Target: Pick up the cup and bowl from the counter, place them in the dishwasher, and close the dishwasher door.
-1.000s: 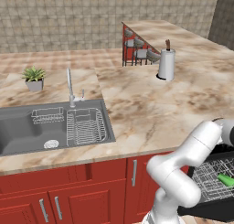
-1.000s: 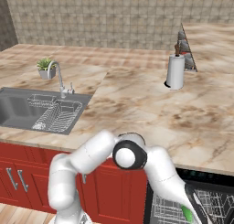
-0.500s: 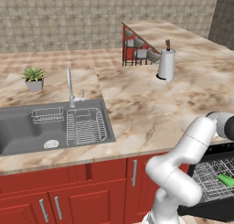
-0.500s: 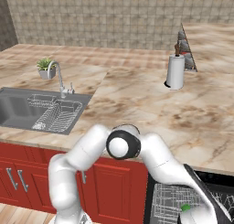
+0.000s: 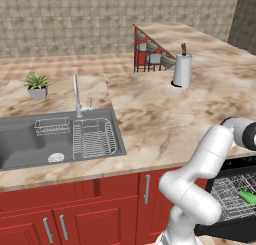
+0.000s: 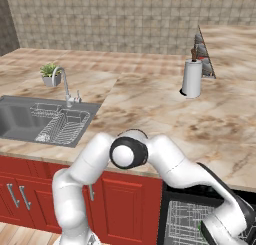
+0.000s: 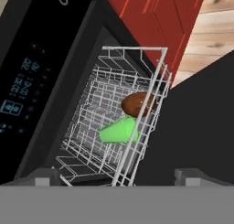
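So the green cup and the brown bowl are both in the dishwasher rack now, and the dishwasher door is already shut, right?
Not quite. The green cup and brown bowl do lie in the dishwasher rack, but the dishwasher door is open, dropped down in front of the rack. The hand view shows it.

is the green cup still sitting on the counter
No, the green cup lies on its side in the dishwasher's wire rack, next to the brown bowl.
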Available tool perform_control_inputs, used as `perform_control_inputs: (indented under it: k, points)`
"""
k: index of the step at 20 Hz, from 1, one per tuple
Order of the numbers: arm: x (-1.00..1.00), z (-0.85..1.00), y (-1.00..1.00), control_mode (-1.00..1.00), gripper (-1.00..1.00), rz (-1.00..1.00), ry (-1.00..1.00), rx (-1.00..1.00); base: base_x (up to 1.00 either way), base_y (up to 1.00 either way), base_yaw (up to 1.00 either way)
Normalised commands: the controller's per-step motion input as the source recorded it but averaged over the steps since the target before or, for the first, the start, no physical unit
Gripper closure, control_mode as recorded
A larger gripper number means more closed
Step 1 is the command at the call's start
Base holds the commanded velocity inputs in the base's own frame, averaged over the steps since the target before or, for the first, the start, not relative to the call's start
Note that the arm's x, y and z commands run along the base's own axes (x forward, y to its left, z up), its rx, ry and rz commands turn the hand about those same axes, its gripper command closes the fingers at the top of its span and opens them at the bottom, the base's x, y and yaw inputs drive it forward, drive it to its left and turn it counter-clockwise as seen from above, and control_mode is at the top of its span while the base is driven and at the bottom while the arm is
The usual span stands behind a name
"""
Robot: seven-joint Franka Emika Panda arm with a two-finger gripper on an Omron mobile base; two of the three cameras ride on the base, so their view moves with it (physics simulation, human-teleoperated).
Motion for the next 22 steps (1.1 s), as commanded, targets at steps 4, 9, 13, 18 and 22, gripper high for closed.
perform_control_inputs:
  k: [4, 9, 13, 18, 22]
  points:
    - [-0.43, -0.24, 0.13, -1.0, -1.0, 0.07, 0.0, -0.16, 0.0, 0.0, 0.0]
    - [-0.44, -0.04, 0.06, -1.0, -1.0, 0.0, 0.0, -0.18, 0.0, 0.0, 0.0]
    - [-0.18, 0.0, 0.23, -1.0, -1.0, 0.0, 0.0, -0.15, 0.0, 0.0, 0.0]
    - [-0.16, -0.06, 0.25, -1.0, -1.0, 0.0, 0.0, -0.05, 0.0, 0.0, 0.0]
    - [-0.34, -0.02, 0.14, -1.0, -1.0, 0.0, 0.0, 0.01, 0.0, 0.0, 0.0]
